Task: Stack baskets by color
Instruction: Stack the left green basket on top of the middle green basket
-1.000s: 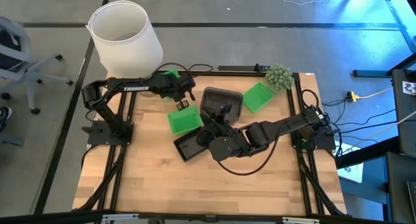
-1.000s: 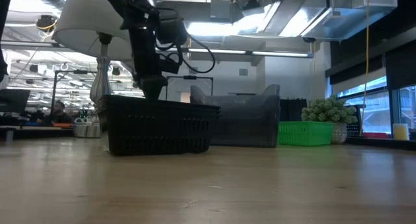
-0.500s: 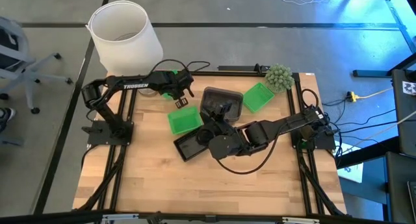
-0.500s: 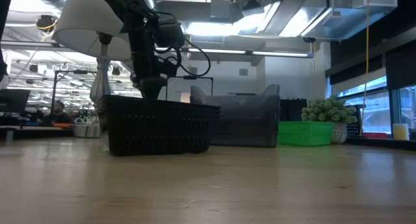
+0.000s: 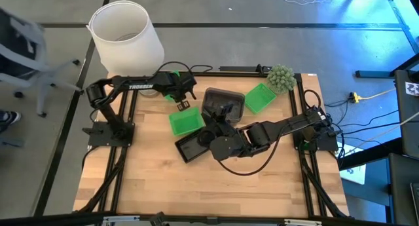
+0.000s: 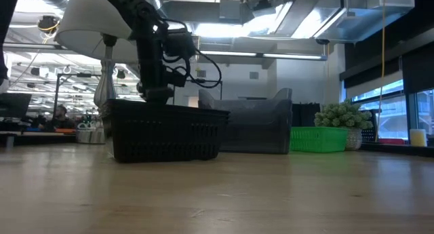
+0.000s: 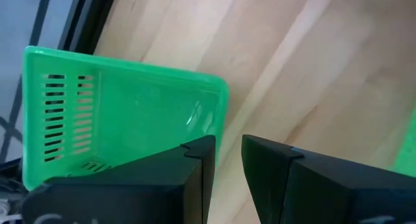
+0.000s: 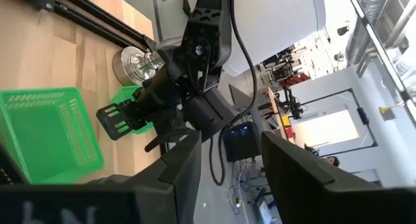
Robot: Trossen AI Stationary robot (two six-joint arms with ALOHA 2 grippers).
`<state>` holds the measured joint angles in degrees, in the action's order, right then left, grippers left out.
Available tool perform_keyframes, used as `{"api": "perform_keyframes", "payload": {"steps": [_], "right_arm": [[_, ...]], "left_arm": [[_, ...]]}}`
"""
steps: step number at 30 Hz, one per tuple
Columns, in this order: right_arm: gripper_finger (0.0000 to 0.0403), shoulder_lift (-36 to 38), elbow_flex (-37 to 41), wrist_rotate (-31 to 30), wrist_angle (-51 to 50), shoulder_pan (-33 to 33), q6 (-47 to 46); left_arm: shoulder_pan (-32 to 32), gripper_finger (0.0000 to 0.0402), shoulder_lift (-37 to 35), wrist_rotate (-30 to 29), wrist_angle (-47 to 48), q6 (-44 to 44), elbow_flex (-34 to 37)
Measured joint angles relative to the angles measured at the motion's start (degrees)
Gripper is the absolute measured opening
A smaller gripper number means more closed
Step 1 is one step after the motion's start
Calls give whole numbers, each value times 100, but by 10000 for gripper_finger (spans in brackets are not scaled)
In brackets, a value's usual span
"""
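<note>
Three bright green baskets show. One [image 7: 130, 107] sits at the far left under my left arm, one [image 5: 185, 122] lies just nearer on the table, and one [image 5: 260, 97] is at the far right. A smoky grey basket [image 5: 222, 101] stands at mid-table. A black basket [image 5: 191, 147] rests nearer on the wood. My left gripper [image 7: 227, 159] is open by a narrow gap and points steeply down over the far-left basket's side rim [image 7: 223, 113]. One finger is above the basket and one above bare wood. My right gripper [image 8: 231, 165] hovers open and high above the grey basket, with nothing between its fingers.
A white lampshade [image 5: 126, 33] stands beyond the far left corner. A small round plant [image 5: 280, 77] sits at the far right, beside the third green basket. The near half of the table [image 5: 209, 187] is bare wood. Black frame rails run along the table's left and right sides.
My left gripper has sunk a little toward the far-left green basket and tipped slightly steeper. The baskets lie where they were.
</note>
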<state>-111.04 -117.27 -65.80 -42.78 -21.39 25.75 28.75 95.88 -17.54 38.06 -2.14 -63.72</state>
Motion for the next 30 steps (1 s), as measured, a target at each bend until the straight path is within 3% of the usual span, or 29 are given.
{"api": "perform_keyframes", "payload": {"steps": [11, 30], "right_arm": [[162, 0, 0, -6, 2, 0, 12], [162, 0, 0, -9, 2, 0, 25]], "left_arm": [[57, 69, 72, -159, 2, -12, 0], [233, 69, 206, 181, 48, 8, -2]]}}
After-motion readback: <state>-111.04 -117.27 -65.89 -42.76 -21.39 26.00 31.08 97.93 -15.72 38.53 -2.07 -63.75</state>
